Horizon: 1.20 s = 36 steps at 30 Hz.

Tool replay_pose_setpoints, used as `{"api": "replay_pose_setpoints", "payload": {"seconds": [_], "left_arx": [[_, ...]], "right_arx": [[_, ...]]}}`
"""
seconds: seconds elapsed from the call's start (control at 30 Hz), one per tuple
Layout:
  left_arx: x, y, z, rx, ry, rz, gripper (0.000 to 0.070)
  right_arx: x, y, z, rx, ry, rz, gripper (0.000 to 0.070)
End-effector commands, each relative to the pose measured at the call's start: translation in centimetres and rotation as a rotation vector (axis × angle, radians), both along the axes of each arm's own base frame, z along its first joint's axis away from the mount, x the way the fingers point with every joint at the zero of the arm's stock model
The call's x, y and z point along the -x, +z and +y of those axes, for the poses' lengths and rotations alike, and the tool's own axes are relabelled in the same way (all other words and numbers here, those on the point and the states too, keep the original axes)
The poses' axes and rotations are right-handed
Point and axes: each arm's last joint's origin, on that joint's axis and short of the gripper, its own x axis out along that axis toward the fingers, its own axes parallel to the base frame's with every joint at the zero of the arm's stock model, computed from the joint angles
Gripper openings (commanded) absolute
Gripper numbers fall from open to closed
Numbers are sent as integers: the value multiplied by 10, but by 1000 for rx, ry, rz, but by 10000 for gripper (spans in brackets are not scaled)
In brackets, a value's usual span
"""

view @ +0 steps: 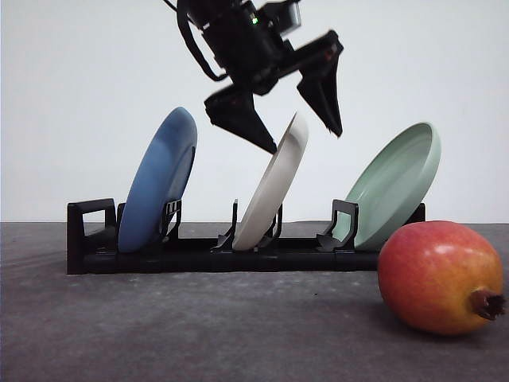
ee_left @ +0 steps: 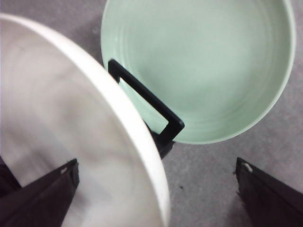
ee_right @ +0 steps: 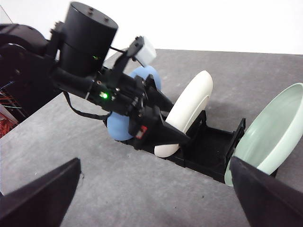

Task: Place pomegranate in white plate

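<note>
Left gripper [view: 296, 119] hangs wide open and empty, straddling the white plate's [view: 274, 187] top rim; the plate stands on edge directly below it.

Left tool [ee_right: 182, 125] spread astride white plate [ee_right: 189, 109] in black rack [ee_right: 208, 151]; green plate [ee_right: 270, 137] beside.

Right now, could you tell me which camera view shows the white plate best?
The front view: the white plate stands on edge in the rack's middle slot, its full profile visible, with the left gripper open over its top rim. The left wrist view shows a blurred close-up of one face; the right wrist view shows it partly hidden behind that gripper.
</note>
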Motion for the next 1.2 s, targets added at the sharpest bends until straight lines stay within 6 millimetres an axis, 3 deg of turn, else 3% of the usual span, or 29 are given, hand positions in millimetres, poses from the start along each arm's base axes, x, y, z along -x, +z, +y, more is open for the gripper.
{"api": "replay_pose_setpoints", "payload": {"seconds": [0.0,0.07,0.27,0.33,0.6,0.8,1.0,1.17], "left_arx": [[-3,0,-8,-2,-21,-17,617],[-1,-1,-10,-4,-27,-16,517],[2,-2,-12,-18,-42,-8,82],[2,-2,-12,-24,-42,-2,0],[3,5,-11,-34,-37,17,0],[9,33,-10,-15,-37,7,0],[35,75,-1,54,-65,-66,0],[72,109,14,74,-106,-84,0]], "right_arx": [[0,5,0,-12,1,-8,643],[0,5,0,-14,1,-6,643],[0,5,0,-19,-1,-1,643],[0,5,0,-25,-3,5,643],[0,5,0,-26,-4,6,643],[0,5,0,-26,-4,6,643],[0,5,0,-25,-4,6,643],[0,5,0,-26,-4,6,643]]}}
